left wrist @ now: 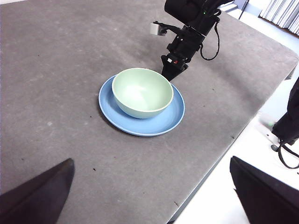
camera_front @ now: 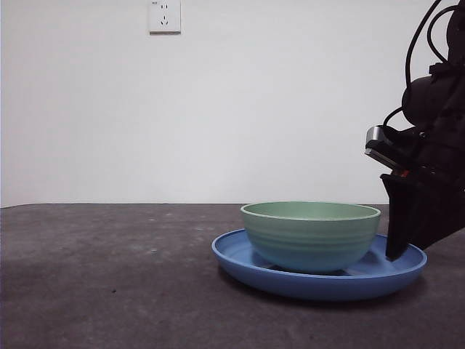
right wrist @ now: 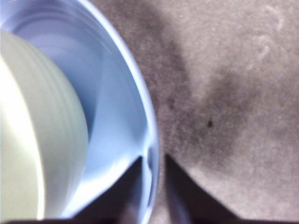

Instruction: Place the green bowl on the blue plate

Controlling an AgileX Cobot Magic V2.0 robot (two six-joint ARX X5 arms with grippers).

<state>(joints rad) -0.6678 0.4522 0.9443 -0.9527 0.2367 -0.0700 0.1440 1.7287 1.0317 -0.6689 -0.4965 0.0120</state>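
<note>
Front camera sits low, about table height, looking level across the table point(camera_front: 109, 291) toward a white wall point(camera_front: 254, 109) (socket up top). Left wrist cam hangs high and well back, looking down over most of the tabletop. Right wrist cam is right up close, pointing down at the blue plate point(right wrist: 126, 116) rim. All three catch the plate and the green bowl point(camera_front: 311, 234) on it.

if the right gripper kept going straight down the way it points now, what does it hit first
Most likely the blue plate: the right gripper points down at its raised rim, jaws nearly closed with one on each side of the edge. The green bowl sits clear of that line. Depth is unclear, so it may already touch.
</note>
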